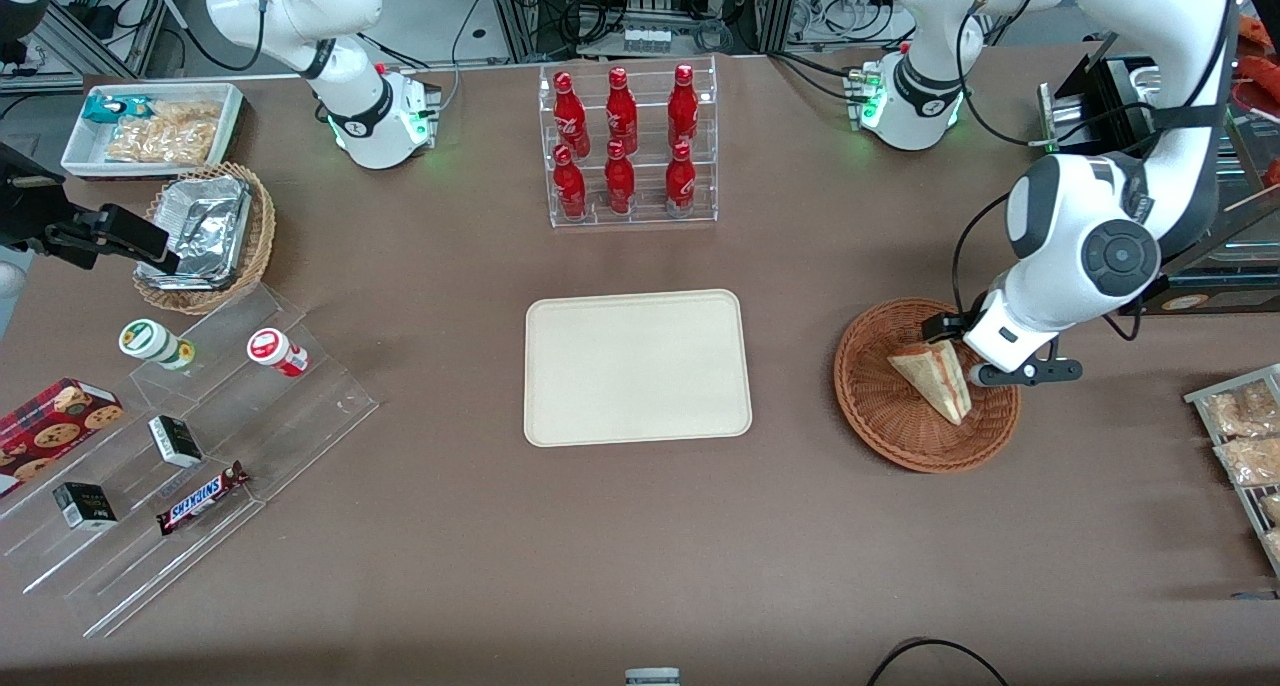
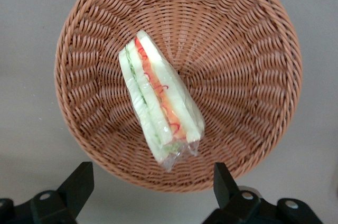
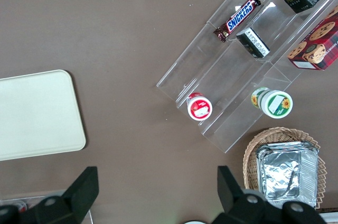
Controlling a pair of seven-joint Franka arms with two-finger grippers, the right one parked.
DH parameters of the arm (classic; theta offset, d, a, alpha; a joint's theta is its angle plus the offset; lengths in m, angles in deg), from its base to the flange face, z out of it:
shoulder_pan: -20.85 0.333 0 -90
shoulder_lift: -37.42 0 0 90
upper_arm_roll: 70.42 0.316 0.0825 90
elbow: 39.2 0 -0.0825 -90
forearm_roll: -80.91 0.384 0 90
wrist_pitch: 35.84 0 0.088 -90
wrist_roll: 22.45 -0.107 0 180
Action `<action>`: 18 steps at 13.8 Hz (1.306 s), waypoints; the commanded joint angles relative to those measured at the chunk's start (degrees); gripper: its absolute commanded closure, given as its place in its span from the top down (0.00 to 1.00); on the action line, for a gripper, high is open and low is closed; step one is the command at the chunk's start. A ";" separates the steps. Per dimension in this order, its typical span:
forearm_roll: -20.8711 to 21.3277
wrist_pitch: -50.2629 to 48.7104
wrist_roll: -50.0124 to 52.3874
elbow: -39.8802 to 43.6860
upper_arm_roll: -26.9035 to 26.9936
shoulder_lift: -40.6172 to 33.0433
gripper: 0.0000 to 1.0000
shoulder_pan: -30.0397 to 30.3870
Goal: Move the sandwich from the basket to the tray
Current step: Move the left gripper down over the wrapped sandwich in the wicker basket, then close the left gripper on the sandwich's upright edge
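Wrapped in thin clear film, the triangular white-bread sandwich [image 2: 161,105] lying in the round reddish-brown wicker basket [image 2: 253,49] looks light, soft and slippery, so the wide-open, empty gripper [image 2: 153,184] above it should pinch the flat bread faces gently.

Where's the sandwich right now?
The sandwich lies in the basket, toward the working arm's end of the table, with the open gripper hovering over it.
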 commanded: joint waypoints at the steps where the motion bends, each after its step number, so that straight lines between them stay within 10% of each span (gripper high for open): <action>1: -0.26 5.53 11.19 -3.77 0.32 -0.73 1.00 -1.03; 13: -0.35 14.33 38.04 -3.78 0.32 6.04 1.00 -1.47; 18: -0.26 13.19 37.78 -3.69 0.32 5.96 0.16 -1.47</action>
